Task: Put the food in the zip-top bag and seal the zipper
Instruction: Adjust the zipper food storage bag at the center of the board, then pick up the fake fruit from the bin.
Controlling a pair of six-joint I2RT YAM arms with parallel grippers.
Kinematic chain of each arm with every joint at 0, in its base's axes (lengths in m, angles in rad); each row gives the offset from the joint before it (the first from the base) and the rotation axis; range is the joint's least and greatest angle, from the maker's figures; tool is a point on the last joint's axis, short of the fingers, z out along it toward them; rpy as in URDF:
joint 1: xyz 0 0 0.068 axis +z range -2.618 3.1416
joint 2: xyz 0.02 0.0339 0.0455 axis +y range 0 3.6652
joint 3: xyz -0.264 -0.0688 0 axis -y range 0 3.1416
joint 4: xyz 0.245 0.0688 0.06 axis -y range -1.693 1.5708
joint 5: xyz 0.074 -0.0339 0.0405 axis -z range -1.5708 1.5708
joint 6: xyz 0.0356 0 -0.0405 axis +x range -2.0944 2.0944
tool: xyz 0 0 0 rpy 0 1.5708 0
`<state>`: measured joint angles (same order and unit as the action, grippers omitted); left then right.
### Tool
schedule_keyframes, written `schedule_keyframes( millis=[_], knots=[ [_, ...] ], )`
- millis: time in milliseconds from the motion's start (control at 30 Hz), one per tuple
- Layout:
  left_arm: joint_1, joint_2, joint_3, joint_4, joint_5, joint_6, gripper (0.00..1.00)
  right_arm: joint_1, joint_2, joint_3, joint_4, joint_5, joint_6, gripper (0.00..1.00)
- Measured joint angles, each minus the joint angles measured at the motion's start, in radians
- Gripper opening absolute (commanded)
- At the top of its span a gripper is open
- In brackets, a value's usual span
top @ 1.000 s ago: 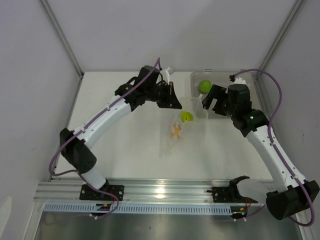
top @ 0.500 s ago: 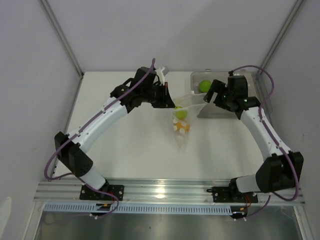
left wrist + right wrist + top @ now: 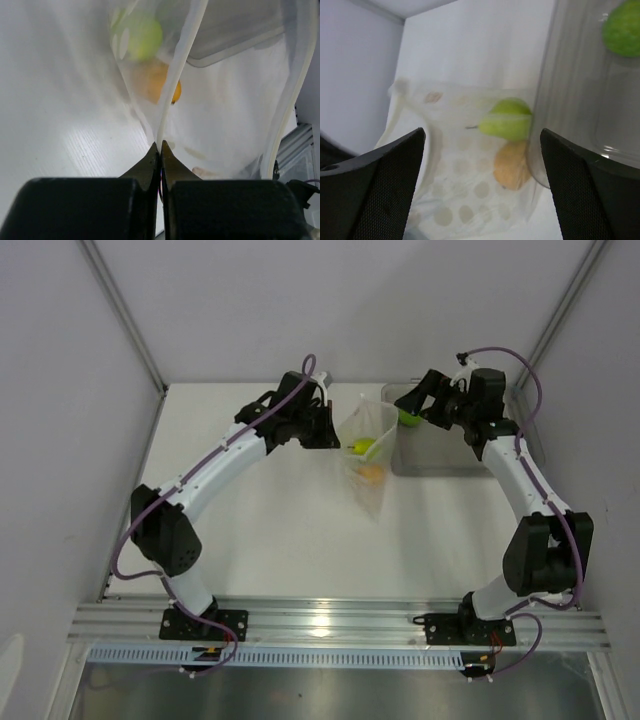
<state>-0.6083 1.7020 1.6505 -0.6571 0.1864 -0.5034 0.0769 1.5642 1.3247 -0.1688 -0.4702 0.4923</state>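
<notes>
White surface is lying between grey walls, with open room toward its near edge. My left jaws are pinching shut on the zipper, holding up the zip-top bag; one lime-green piece and the orange piece are sitting inside. My right jaws are gaping wide and gripping nothing over the clear tray, where the second lime-green piece is lying.

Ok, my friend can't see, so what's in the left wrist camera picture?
The left claw is pinched shut on the edge of the clear zip-top bag. Inside the bag sit a lime-green fruit and an orange one, with a clear tray behind.
</notes>
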Motion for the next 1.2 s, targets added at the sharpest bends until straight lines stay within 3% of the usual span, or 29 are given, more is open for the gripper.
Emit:
schedule_keyframes(
  millis=[300, 433, 567, 700, 1000, 1200],
  knots=[
    [0.017, 0.124, 0.113, -0.028, -0.02, 0.008, 0.01, 0.156, -0.067, 0.067, -0.048, -0.019, -0.111, 0.98],
    [0.023, 0.12, 0.114, -0.039, -0.036, 0.008, 0.01, 0.116, -0.085, 0.069, -0.066, 0.09, -0.093, 0.97],
    [0.029, 0.104, 0.114, -0.054, -0.053, 0.013, 0.01, -0.002, -0.061, 0.073, -0.063, 0.147, -0.04, 0.97],
    [0.031, 0.074, 0.113, -0.06, -0.052, 0.016, 0.01, -0.074, 0.069, 0.152, -0.07, 0.21, -0.043, 0.98],
    [0.031, 0.048, 0.071, -0.038, -0.033, 0.014, 0.0, -0.042, 0.522, 0.415, -0.162, 0.309, -0.103, 0.99],
    [0.031, 0.048, 0.064, -0.033, -0.022, 0.014, 0.01, -0.021, 0.649, 0.468, -0.179, 0.373, -0.13, 0.99]
  ],
)
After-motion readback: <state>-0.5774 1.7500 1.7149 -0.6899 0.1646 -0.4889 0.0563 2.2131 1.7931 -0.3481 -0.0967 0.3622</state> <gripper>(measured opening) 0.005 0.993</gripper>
